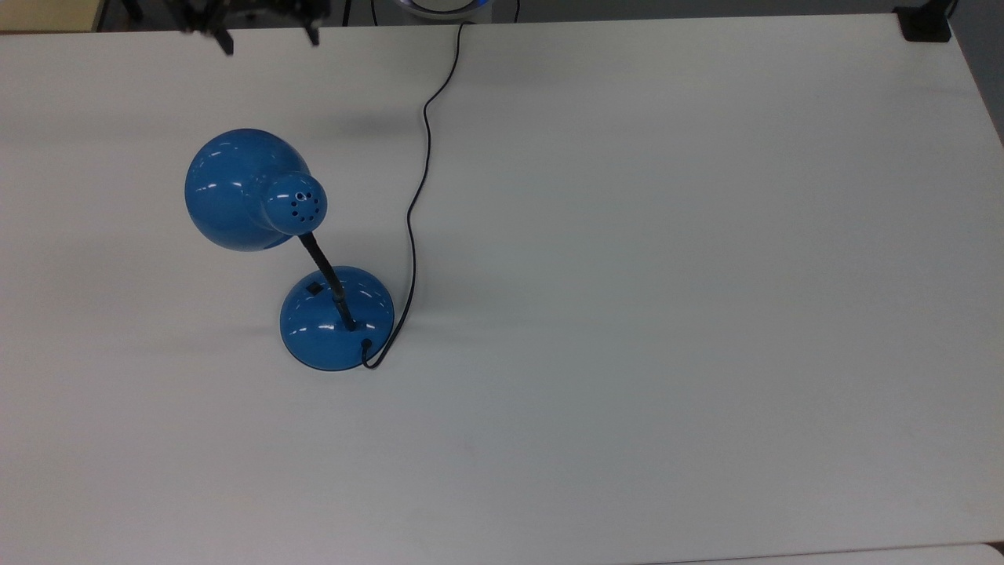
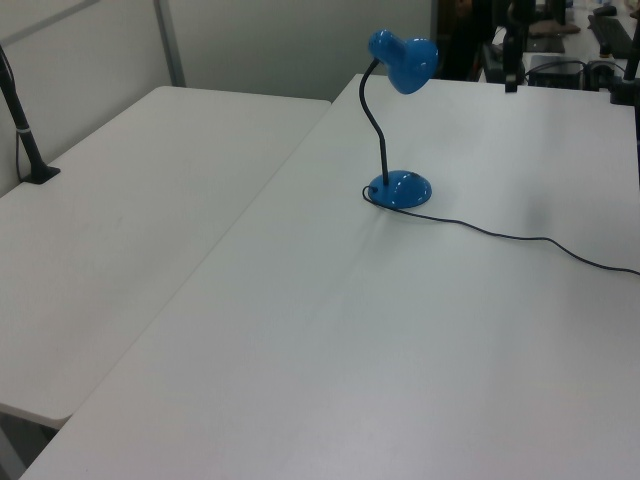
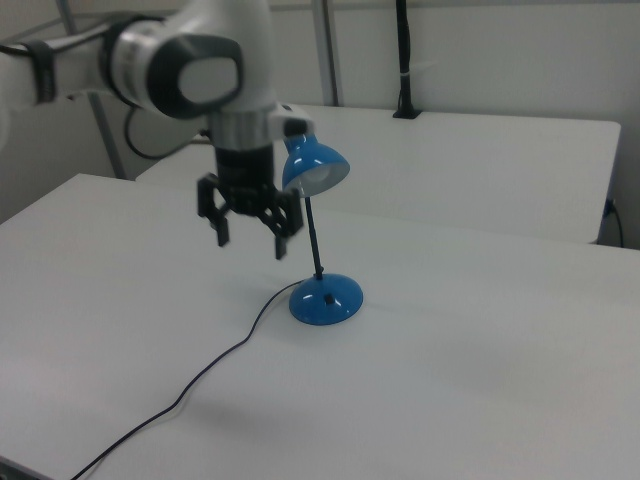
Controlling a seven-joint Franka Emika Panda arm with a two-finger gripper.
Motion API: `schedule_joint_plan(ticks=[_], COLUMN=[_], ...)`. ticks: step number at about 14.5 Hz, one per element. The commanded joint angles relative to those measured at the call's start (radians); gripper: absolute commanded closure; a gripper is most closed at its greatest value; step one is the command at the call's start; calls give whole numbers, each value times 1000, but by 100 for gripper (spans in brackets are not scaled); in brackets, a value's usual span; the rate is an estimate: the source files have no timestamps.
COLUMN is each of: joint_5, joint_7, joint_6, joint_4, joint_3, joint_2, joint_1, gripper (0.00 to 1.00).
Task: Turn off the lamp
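Note:
The blue lamp stands on the white table (image 1: 627, 314), with its domed shade (image 1: 247, 191) toward the top view's left. Its round base (image 1: 337, 318) carries a small black switch (image 1: 314, 288). A black neck (image 2: 378, 120) joins the base (image 2: 400, 189) to the shade (image 2: 403, 60). No glow falls on the table under the shade (image 3: 315, 165). My gripper (image 3: 252, 238) hangs open in the air, empty, to the right view's left of the shade and well above the base (image 3: 326, 299). In the top view the gripper (image 1: 269, 35) is at the top edge.
The lamp's black cord (image 1: 416, 196) runs from the base to the top view's top edge. A black clamp (image 1: 925, 23) sits at the table's top right corner. A second white table (image 2: 150, 200) with a black post (image 2: 25, 130) adjoins on the left view's left.

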Motion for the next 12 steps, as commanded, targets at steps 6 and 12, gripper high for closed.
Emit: schedule_joint_plan(ticks=[6,12], joint_5=[-22,-19], joint_7=[234,239], joint_6=[122,102], joint_4=[-17,52], joint_3=[8,13], joint_2=[-64,-29], joint_1=[133,135], gripper=[0,0])
